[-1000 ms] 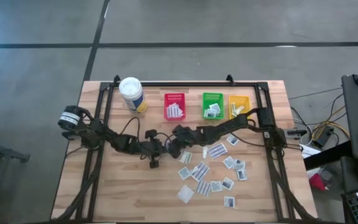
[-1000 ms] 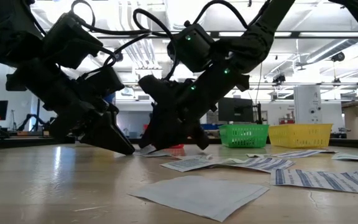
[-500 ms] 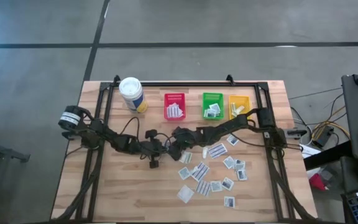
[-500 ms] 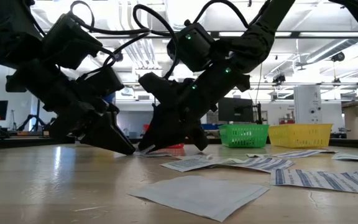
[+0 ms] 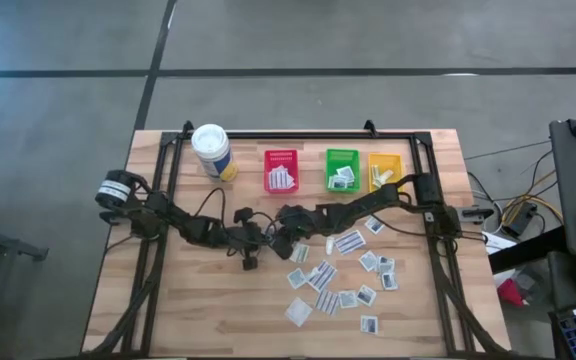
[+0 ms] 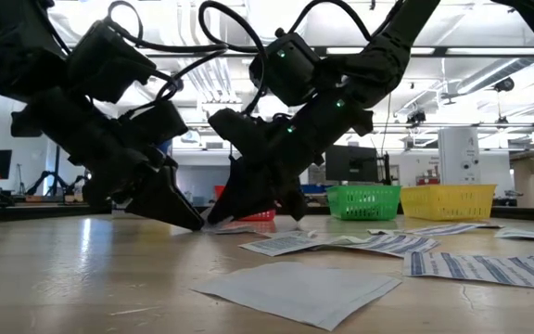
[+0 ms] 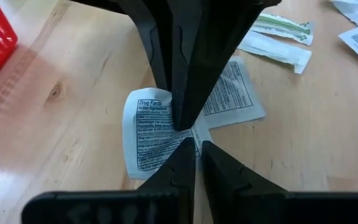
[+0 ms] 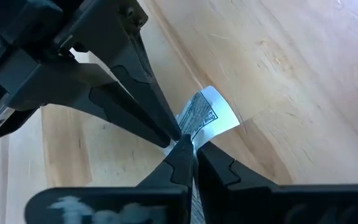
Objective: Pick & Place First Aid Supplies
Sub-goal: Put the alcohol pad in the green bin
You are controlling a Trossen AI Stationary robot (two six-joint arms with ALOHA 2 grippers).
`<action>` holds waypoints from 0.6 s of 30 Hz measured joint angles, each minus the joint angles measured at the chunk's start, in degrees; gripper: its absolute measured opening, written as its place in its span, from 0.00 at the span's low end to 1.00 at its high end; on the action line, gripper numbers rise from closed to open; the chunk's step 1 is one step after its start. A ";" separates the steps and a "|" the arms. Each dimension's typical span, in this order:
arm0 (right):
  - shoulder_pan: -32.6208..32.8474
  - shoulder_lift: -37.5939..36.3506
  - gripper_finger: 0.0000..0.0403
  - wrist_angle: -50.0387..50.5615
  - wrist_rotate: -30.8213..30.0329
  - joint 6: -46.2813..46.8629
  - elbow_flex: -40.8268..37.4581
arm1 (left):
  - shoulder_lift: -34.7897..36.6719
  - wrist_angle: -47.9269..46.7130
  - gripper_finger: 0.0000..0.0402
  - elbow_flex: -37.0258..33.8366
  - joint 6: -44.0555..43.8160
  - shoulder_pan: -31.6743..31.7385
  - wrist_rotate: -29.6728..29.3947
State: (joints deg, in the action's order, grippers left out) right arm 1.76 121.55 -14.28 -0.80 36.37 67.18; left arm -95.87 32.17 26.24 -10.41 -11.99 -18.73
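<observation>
A white packet (image 7: pixel 148 134) printed with small text lies on the table between the two arms, its middle puckered up. My left gripper (image 7: pixel 196 149) and my right gripper (image 8: pixel 191 149) meet tip to tip over it near the table's middle (image 5: pixel 270 240), both slanting down and both shut on it. In the low view the left gripper (image 6: pixel 197 223) and the right gripper (image 6: pixel 213 221) touch at table height. Many more white packets (image 5: pixel 338 275) lie flat on the table's right half. My left gripper pinches the packet's puckered middle (image 7: pixel 194 134) between its two fingers, slanting down from the table's left side. The packet's flat parts lie on the table. My right gripper pinches the same packet near its middle (image 8: pixel 191 127), slanting down from the table's right side, tips against the left gripper's tips. The packet's free end (image 8: pixel 219 112) rests on the wood.
A red bin (image 5: pixel 281 170), a green bin (image 5: pixel 342 169) and a yellow bin (image 5: pixel 385 168) stand in a row at the far edge, each holding packets. A white canister with a yellow label (image 5: pixel 211 150) stands to their left. Narrow wrapped strips (image 7: pixel 278 43) lie close by.
My left gripper has edged a little toward the right gripper, so that the two sets of tips now meet over the packet. The right gripper and the packet have stayed in place.
</observation>
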 joint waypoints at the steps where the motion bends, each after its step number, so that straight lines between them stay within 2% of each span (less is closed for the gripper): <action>1: 0.00 -0.08 0.02 0.00 0.00 -0.32 0.00 | 0.20 -0.12 0.07 0.00 0.00 0.00 -0.33; 10: -0.02 -1.22 0.02 1.38 0.00 -1.74 0.00 | 4.18 -0.20 0.07 -0.11 -0.06 -0.09 -1.06; 18: -0.07 -6.05 0.02 5.84 -0.90 -4.09 -0.85 | 8.25 -2.53 0.07 -0.22 0.50 -0.13 -1.06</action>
State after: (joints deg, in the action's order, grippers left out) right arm 1.69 115.50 -8.45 -1.70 32.28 66.33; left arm -87.62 29.63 26.02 -9.91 -12.11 -19.79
